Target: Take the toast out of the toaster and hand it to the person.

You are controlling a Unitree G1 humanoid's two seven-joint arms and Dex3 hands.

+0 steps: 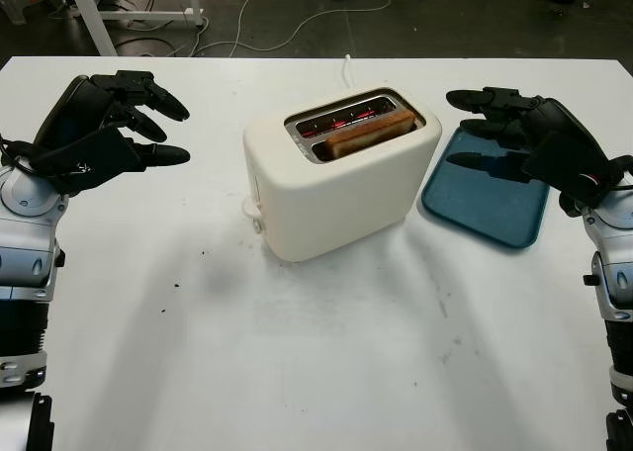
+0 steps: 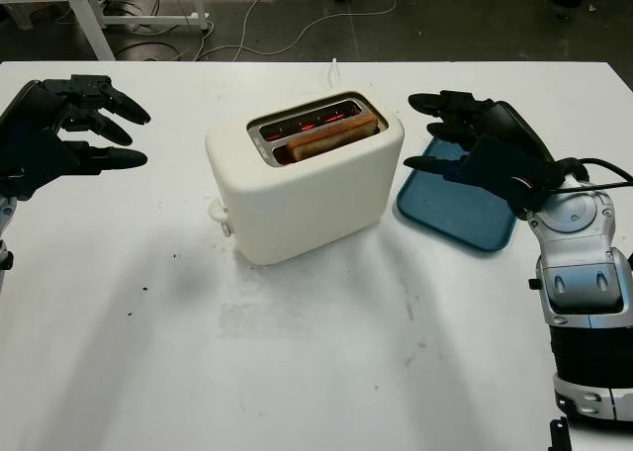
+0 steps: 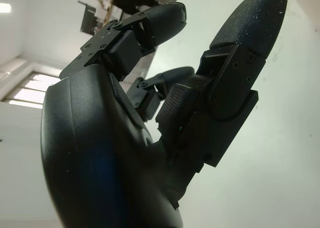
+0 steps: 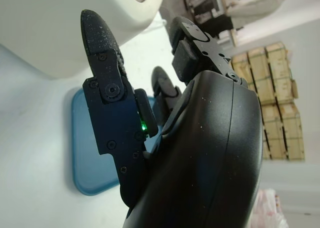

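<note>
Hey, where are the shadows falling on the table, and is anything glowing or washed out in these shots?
Left eye view: soft shadows spread on the table toward the camera from the toaster, and its slots glow red beside the toast. Left wrist view: the left hand is dark against a bright wall, with a washed-out window. Right wrist view: a green light glows on the right hand.

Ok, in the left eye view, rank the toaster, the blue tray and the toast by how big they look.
1. toaster, clearly largest.
2. blue tray, partly covered by the open right hand.
3. toast, smallest; only its top edge shows above the slot.
</note>
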